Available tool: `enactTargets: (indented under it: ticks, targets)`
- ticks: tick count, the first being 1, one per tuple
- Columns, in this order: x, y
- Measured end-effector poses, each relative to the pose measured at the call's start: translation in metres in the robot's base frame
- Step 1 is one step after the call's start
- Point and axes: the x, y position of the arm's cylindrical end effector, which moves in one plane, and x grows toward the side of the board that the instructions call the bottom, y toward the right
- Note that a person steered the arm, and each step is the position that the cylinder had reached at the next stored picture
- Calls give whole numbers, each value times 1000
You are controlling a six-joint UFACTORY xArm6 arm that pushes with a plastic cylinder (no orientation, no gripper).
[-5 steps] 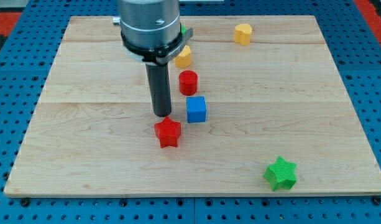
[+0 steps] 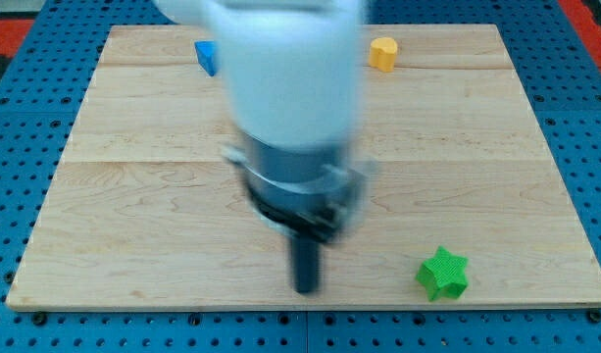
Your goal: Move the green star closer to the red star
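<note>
The green star (image 2: 443, 274) lies on the wooden board (image 2: 496, 147) near the view's bottom right. My tip (image 2: 306, 289) is blurred with motion and stands near the board's bottom edge, well to the left of the green star and apart from it. The red star does not show; the arm's body covers the middle of the board where it lay.
A yellow block (image 2: 382, 53) sits near the view's top, right of centre. A blue block (image 2: 208, 56) shows at the top left, partly behind the arm. The board rests on a blue perforated table (image 2: 6, 176).
The arm has swung down and to the right; my tip moved from just above the red star to near the bottom edge. The arm now hides the red star, red cylinder and blue cube.
</note>
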Motion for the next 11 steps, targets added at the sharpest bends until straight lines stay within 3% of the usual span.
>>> enactTargets:
  ticks: [1,2,3,4,5,7,8,10,11]
  targets:
    - [0,87]
    - [0,49]
    - [1,71]
    - [-6,164]
    - [-14,184]
    - [-28,75]
    - [-61,144]
    - [-61,31]
    - [-36,19]
